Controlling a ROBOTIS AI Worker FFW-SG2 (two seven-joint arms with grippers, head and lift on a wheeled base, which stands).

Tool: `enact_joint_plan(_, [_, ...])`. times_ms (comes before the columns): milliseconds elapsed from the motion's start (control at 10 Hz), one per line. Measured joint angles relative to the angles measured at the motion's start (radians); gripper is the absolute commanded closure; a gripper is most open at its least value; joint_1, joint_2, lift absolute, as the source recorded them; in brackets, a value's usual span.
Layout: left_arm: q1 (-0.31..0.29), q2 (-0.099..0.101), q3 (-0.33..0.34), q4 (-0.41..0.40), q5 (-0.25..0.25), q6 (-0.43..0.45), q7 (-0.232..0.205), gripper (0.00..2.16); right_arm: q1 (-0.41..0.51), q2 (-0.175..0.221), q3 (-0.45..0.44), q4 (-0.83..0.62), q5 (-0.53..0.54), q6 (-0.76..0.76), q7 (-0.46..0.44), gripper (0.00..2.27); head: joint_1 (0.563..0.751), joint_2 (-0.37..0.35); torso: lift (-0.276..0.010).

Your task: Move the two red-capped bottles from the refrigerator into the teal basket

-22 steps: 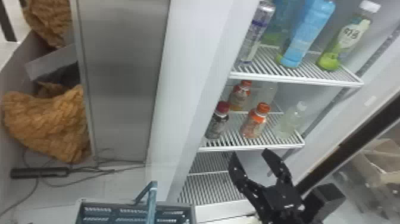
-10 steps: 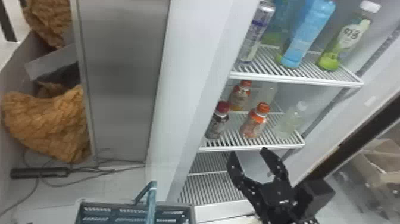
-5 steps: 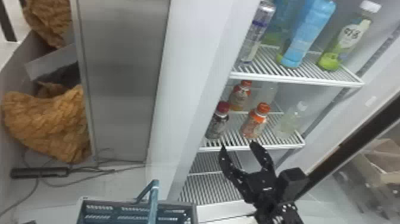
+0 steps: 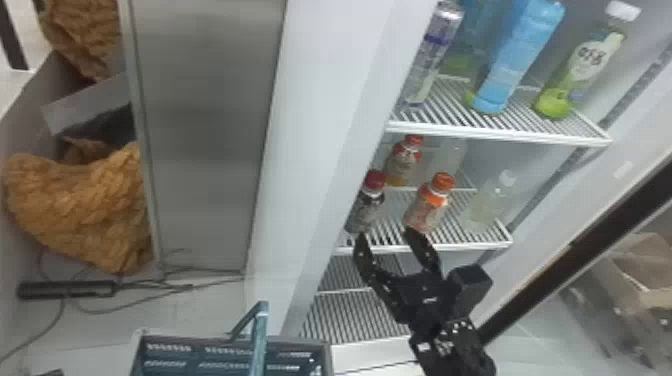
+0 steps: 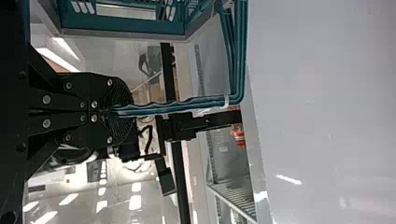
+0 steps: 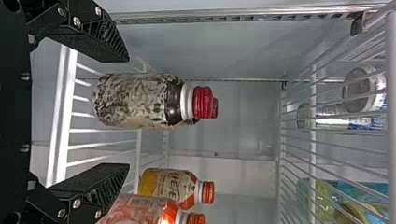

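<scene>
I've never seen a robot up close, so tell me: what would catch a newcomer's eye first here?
Probably the robot's black right gripper, its two fingers spread open before a dark bottle with a red cap on a refrigerator shelf. Next comes the teal basket, its handle clamped in the left gripper. Crumpled orange-brown material bulges at the head view's left.

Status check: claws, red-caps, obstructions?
Right claw open, facing front red-capped bottle, second red cap behind. Left claw shut on basket handle. Orange-capped bottle alongside might crowd right claw.
</scene>
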Motion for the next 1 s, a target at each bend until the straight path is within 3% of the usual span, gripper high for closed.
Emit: enact_joint_plan(1000, [-0.001, 0.000, -0.002, 0.001, 0.001, -0.002, -0.001, 1.16, -0.189, -0.026, 0.065, 0.165, -0.030, -0.034, -0.014, 0.23, 0.695, -0.350, -0.224])
